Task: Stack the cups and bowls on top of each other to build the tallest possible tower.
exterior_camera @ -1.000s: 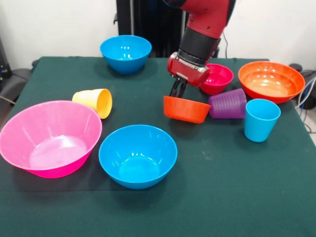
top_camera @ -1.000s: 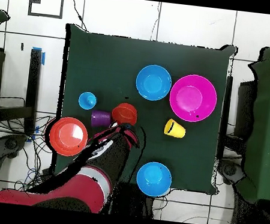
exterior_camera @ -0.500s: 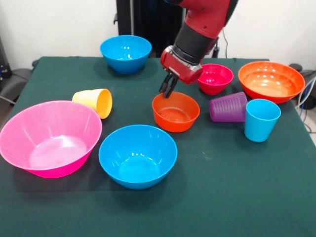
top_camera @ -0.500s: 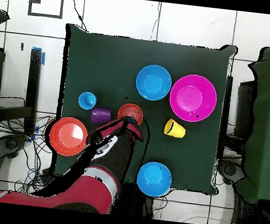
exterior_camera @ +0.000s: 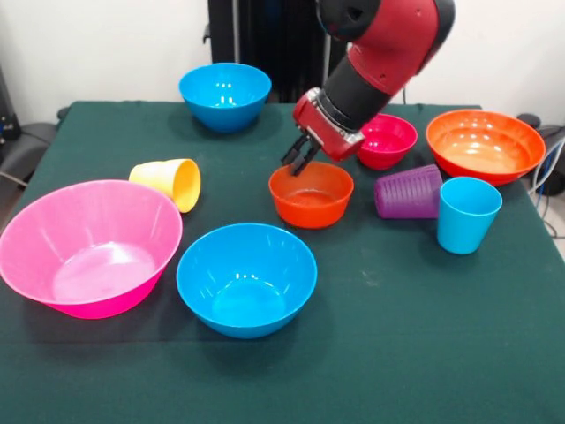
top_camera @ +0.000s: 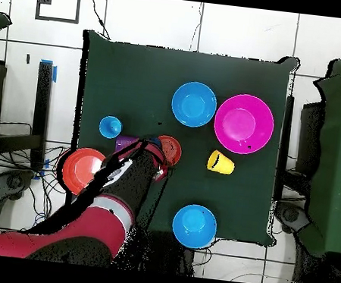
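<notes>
Now, small orange-red bowl [exterior_camera: 311, 194] upright, just below fingers [exterior_camera: 298, 156]

6 bowls: 1 big pink bowl [exterior_camera: 88, 246]; 2 blue bowls, 1 near [exterior_camera: 246, 278] and 1 far [exterior_camera: 225, 94]; 1 wide orange bowl [exterior_camera: 485, 144]; 1 small orange-red bowl [exterior_camera: 311, 194]; 1 small magenta bowl [exterior_camera: 386, 140]; 3 cups: yellow cup [exterior_camera: 168, 183], purple cup [exterior_camera: 408, 191], light blue cup [exterior_camera: 468, 214].
</notes>
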